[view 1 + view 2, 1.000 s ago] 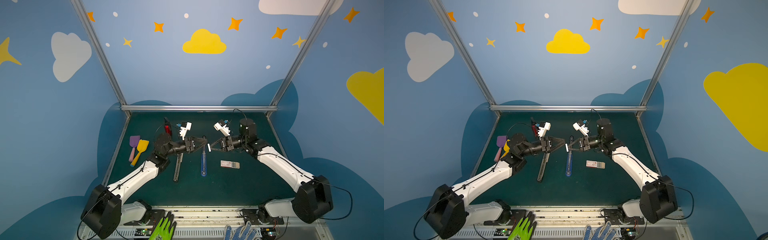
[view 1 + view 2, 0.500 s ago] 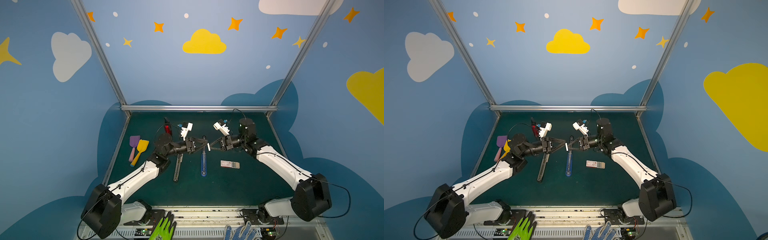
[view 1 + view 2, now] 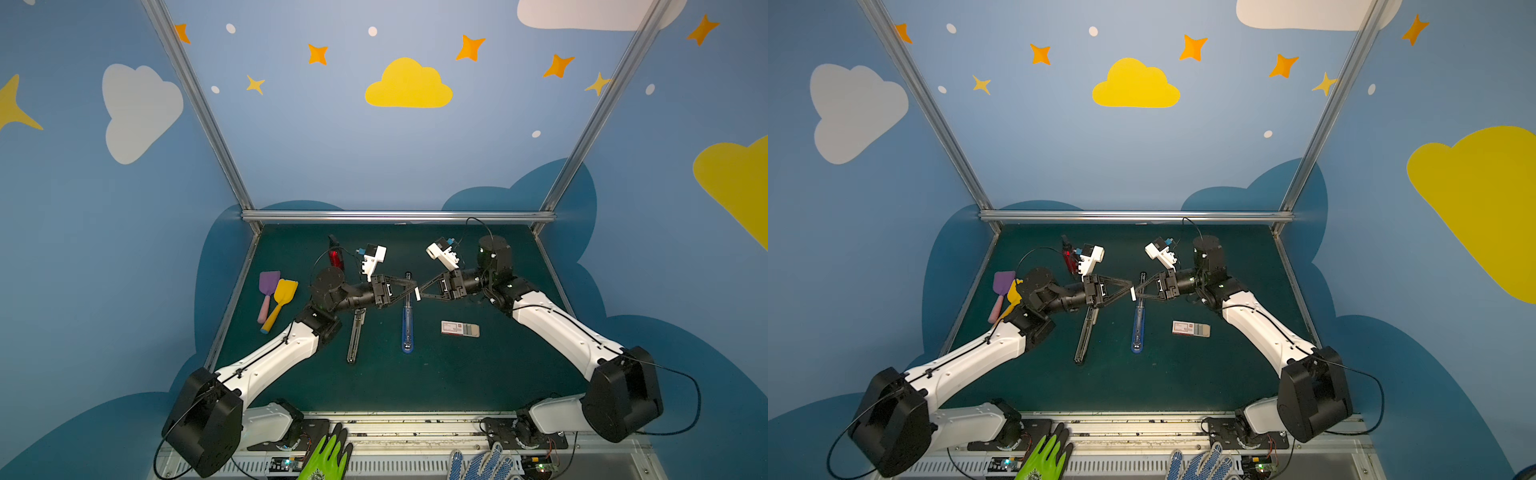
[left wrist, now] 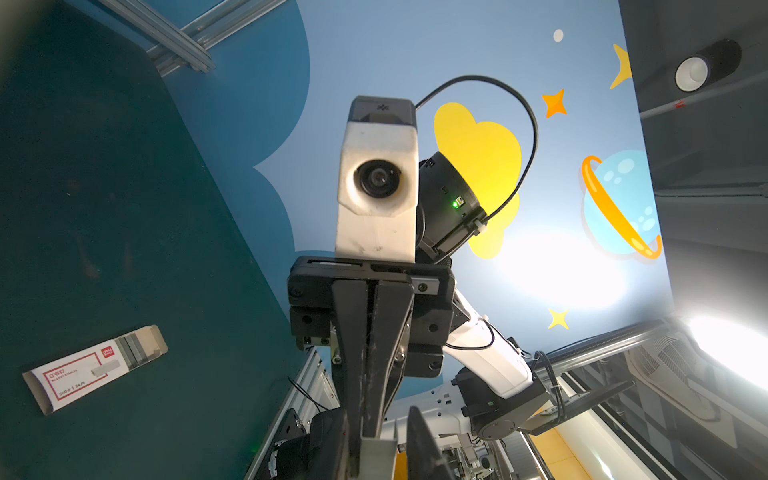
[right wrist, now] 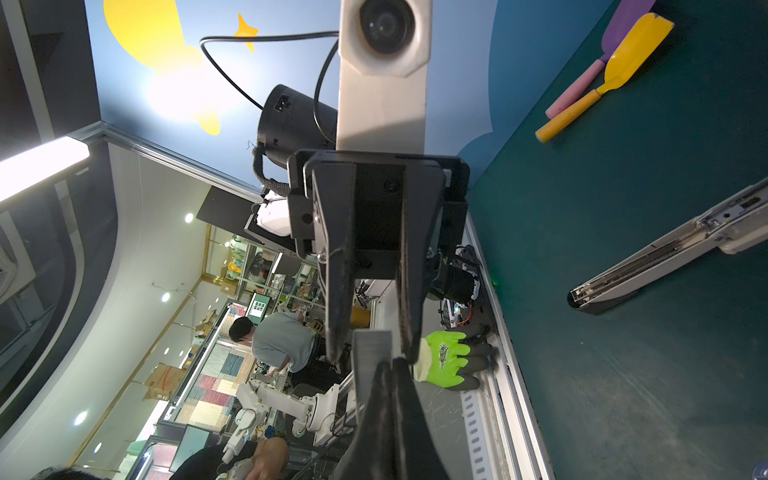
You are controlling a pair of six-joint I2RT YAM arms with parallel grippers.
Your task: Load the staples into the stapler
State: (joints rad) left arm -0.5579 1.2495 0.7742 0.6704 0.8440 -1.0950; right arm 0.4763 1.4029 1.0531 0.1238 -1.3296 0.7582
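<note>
My two grippers meet in mid-air over the middle of the green table. My right gripper [image 3: 422, 290] [image 5: 390, 365] is shut on one end of a short grey strip of staples [image 5: 371, 349] [image 4: 376, 455]. My left gripper [image 3: 411, 286] [image 4: 379, 451] straddles the strip's other end, jaws narrow, with a thin gap still showing on one side. Under them a long blue stapler [image 3: 407, 328] [image 3: 1137, 328] lies opened out flat. The white, red-printed staple box [image 3: 460, 328] [image 4: 95, 368] lies to the right, with its tray slid out and grey strips showing.
A second long grey metal stapler [image 3: 354, 336] [image 5: 665, 253] lies left of the blue one. Purple [image 3: 269, 291] and yellow [image 3: 282, 301] spatulas lie at the left edge. A red object [image 3: 334, 257] stands at the back. A green glove [image 3: 328, 457] lies on the front rail.
The left gripper has reached right to the strip held by the right gripper, and its jaws have narrowed around it. The right gripper has edged left, still holding the strip.
</note>
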